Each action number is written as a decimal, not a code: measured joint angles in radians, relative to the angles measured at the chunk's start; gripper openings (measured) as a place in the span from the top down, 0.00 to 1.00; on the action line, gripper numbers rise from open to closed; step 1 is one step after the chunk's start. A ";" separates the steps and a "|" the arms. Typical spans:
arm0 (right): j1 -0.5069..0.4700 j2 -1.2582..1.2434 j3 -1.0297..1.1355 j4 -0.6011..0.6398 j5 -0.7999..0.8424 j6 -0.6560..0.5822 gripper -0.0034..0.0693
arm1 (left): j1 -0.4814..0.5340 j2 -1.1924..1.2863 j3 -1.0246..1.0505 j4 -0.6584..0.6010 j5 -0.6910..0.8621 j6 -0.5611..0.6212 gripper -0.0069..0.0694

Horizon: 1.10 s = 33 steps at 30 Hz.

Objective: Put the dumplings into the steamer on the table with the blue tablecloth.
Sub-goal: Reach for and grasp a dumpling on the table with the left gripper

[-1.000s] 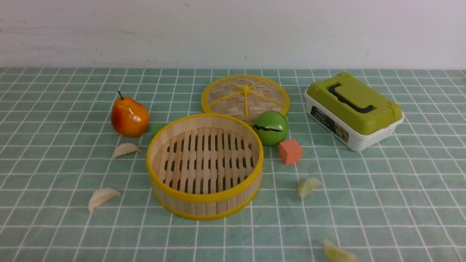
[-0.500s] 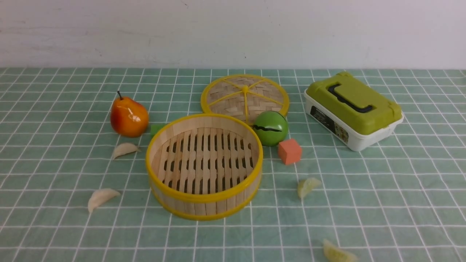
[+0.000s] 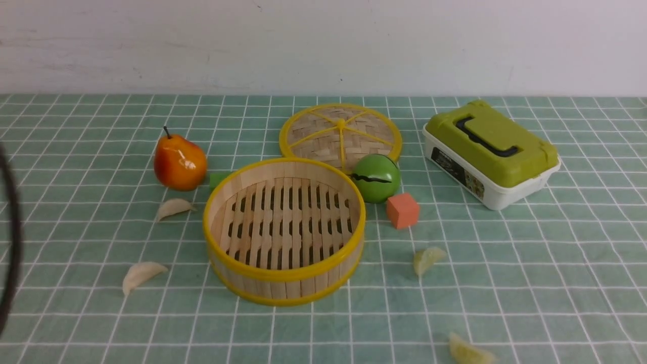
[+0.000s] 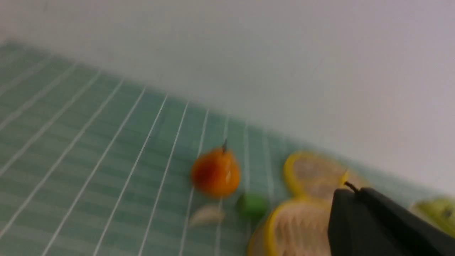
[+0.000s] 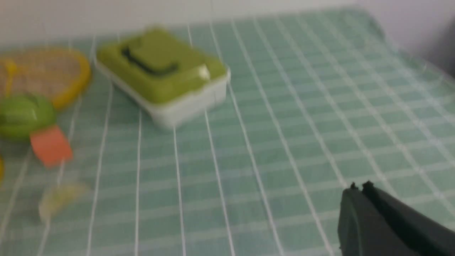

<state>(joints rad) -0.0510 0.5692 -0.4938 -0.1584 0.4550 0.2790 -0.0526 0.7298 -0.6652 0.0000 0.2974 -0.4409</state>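
Only a dark wedge of the left fingers [image 4: 376, 227] enters the left wrist view. Whether they are released or clenched cannot be told. The right fingers [image 5: 380, 224] show the same way in the right wrist view, with two small tips side by side. Their state cannot be told either. They hang over bare tablecloth [image 5: 284, 142], well apart from every object.

In the front view a dark curved strand [image 3: 12, 237], out of focus, crosses the left edge. What it is cannot be told.

The steamer [image 3: 283, 292] stands upright and open near the middle of the desk [image 3: 530, 283]. All four dumplings lie on the cloth outside it:
- First white dumpling [image 3: 174, 207]: near the steamer's left side, in front of the pear [image 3: 179, 162].
- Second white dumpling [image 3: 141, 275]: further left and nearer the camera.
- First yellow-green dumpling [image 3: 428, 259]: right of the steamer, in front of the orange-red cube [image 3: 403, 210].
- Second yellow-green dumpling [image 3: 467, 351]: at the bottom edge, partly cropped.

The woven steamer lid [image 3: 341, 134] lies flat behind the steamer. A green ball [image 3: 376, 178] with a black zigzag line sits just beside the steamer's right rear rim and overlaps the lid's front edge. The cube is just beside the ball. A small green block [image 3: 218, 179] shows between the pear and the steamer, partly hidden. A white box with a green lid and black handle [image 3: 490, 151] rests at the right rear.
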 joint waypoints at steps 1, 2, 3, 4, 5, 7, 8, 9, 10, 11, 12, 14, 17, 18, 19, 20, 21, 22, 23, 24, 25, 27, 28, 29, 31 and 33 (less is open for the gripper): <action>0.019 0.038 0.000 0.023 0.055 -0.036 0.96 | -0.006 0.055 -0.034 0.000 0.077 0.017 0.93; 0.041 0.060 0.000 0.058 0.095 -0.077 0.96 | -0.014 0.098 -0.059 0.000 0.147 0.032 0.93; 0.052 0.083 0.000 0.066 0.105 -0.099 0.96 | -0.017 0.109 -0.066 -0.006 0.179 0.036 0.93; 0.088 0.126 0.000 0.128 0.172 -0.183 0.96 | -0.025 0.196 -0.106 -0.014 0.270 0.056 0.93; 0.136 0.181 0.000 0.202 0.211 -0.269 0.96 | -0.029 0.269 -0.146 -0.022 0.327 0.063 0.93; 0.174 0.225 0.000 0.264 0.234 -0.359 0.96 | -0.031 0.340 -0.174 -0.025 0.350 0.070 0.93; 0.201 0.259 0.000 0.311 0.237 -0.417 0.96 | -0.032 0.398 -0.192 -0.026 0.354 0.079 0.92; 0.220 0.281 0.000 0.345 0.234 -0.460 0.96 | -0.032 0.444 -0.208 -0.026 0.354 0.093 0.91; 0.231 0.293 0.000 0.365 0.231 -0.482 0.96 | -0.032 0.472 -0.221 -0.027 0.354 0.105 0.89; 0.250 0.311 0.000 0.403 0.223 -0.517 0.96 | -0.032 0.524 -0.240 -0.030 0.354 0.135 0.84; 0.258 0.317 0.000 0.422 0.214 -0.542 0.96 | -0.032 0.558 -0.250 -0.032 0.351 0.154 0.81; 0.283 0.329 -0.001 0.487 0.195 -0.603 0.96 | -0.032 0.646 -0.285 -0.040 0.342 0.248 0.67; 0.291 0.329 -0.001 0.540 0.182 -0.662 0.95 | -0.032 0.752 -0.318 -0.043 0.310 0.381 0.49; 0.291 0.329 -0.001 0.552 0.181 -0.670 0.95 | -0.032 0.782 -0.330 -0.044 0.301 0.441 0.43; 0.291 0.329 -0.001 0.564 0.180 -0.678 0.95 | -0.032 0.812 -0.338 -0.044 0.292 0.482 0.39; 0.291 0.329 -0.001 0.579 0.179 -0.690 0.95 | -0.032 0.864 -0.350 -0.045 0.279 0.552 0.34; 0.291 0.329 -0.001 0.589 0.179 -0.693 0.95 | -0.032 0.893 -0.358 -0.048 0.272 0.609 0.31; 0.291 0.329 -0.001 0.599 0.179 -0.695 0.95 | -0.032 0.929 -0.364 -0.050 0.260 0.664 0.29; 0.291 0.329 -0.001 0.604 0.179 -0.696 0.95 | -0.032 0.949 -0.366 -0.050 0.246 0.695 0.29; 0.291 0.329 -0.001 0.611 0.179 -0.697 0.95 | -0.032 0.995 -0.371 -0.050 0.222 0.758 0.28; 0.291 0.329 -0.001 0.614 0.179 -0.698 0.95 | -0.032 1.026 -0.372 -0.050 0.201 0.791 0.28; 0.291 0.329 -0.001 0.621 0.179 -0.699 0.95 | -0.032 1.075 -0.373 -0.051 0.167 0.828 0.30; 0.291 0.329 -0.001 0.623 0.179 -0.700 0.95 | -0.032 1.089 -0.373 -0.051 0.160 0.835 0.32; 0.291 0.329 -0.001 0.623 0.179 -0.700 0.94 | -0.032 1.102 -0.379 -0.058 0.149 0.841 0.36; 0.291 0.329 -0.001 0.623 0.180 -0.701 0.94 | -0.032 1.108 -0.382 -0.063 0.152 0.839 0.43; 0.291 0.329 -0.001 0.623 0.181 -0.701 0.94 | -0.034 1.108 -0.384 -0.073 0.160 0.808 0.55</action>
<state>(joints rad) 0.2404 0.8979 -0.4949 0.4643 0.6356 -0.4223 -0.0864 1.8373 -1.0496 -0.0727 0.4570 0.3674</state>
